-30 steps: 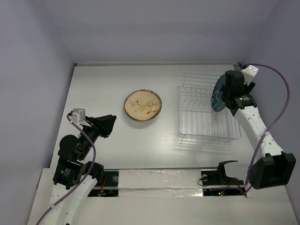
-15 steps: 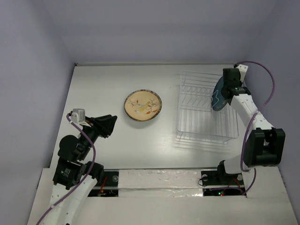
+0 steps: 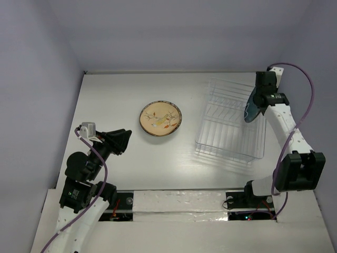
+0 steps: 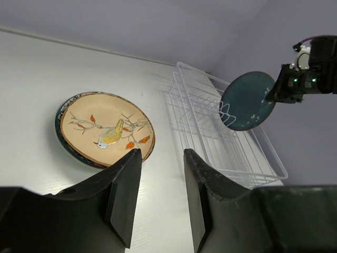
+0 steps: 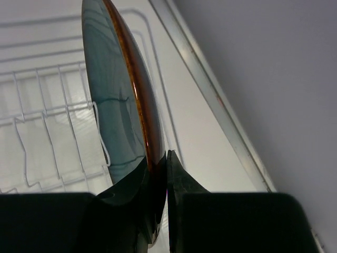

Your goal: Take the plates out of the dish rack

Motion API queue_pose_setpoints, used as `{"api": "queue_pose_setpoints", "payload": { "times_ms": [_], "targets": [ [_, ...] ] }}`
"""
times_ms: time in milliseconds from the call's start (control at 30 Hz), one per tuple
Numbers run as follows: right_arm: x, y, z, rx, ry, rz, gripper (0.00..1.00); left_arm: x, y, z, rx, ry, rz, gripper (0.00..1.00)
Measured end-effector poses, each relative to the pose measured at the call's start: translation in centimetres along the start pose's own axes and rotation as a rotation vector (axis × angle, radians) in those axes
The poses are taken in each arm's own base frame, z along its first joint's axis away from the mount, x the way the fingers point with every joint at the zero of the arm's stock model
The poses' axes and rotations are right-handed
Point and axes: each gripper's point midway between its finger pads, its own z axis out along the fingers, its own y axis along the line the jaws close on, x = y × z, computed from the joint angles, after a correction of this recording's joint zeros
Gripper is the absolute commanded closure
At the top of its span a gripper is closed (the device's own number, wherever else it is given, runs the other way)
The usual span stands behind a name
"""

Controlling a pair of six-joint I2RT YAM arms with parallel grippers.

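A dark teal-blue plate stands on edge at the right end of the dish rack, a clear wire frame. My right gripper is shut on its rim. In the right wrist view the plate is edge-on, pinched between the fingers of the right gripper, and a rack divider loop crosses its lower face. A tan-yellow plate with a bird lies flat on the table left of the rack. My left gripper is open and empty, just short of that plate.
The white table ends at the back wall and at the purple side walls. The right wall is close behind the right arm. The rack sits askew, with its near end turned left. Apart from the held plate, its slots show no plates.
My right gripper has shut on the dark teal-blue plate and drawn it up and to the right. The rack has turned and slid slightly with it. The left arm has stayed still.
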Motion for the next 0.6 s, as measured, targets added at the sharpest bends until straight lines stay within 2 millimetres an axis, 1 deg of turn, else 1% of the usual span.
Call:
{"api": "queue_pose_setpoints", "payload": {
  "times_ms": [233, 300, 367, 467, 533, 600],
  "targets": [
    [-4.8, -2.7, -4.4, -0.019, -0.14, 0.089, 1.0, 0.0, 0.0, 0.0, 0.0, 0.0, 0.0, 0.65],
    [-6.2, -2.9, -6.0, -0.047, -0.189, 0.123, 1.0, 0.0, 0.0, 0.0, 0.0, 0.0, 0.0, 0.65],
    [-7.2, -2.6, -7.8, -0.097, -0.233, 0.154, 1.0, 0.0, 0.0, 0.0, 0.0, 0.0, 0.0, 0.65],
    [-8.0, -0.7, -10.8, -0.252, -0.278, 0.205, 1.0, -0.1, 0.1, 0.0, -0.006, -0.003, 0.0, 0.65],
    [-8.5, 1.4, -13.0, -0.387, -0.3, 0.244, 1.0, -0.1, 0.1, 0.0, -0.007, -0.004, 0.0, 0.65],
    [-9.0, 4.2, -15.1, -0.525, -0.32, 0.282, 1.0, -0.1, 0.2, 0.0, -0.008, -0.003, 0.0, 0.65]
  ]
}}
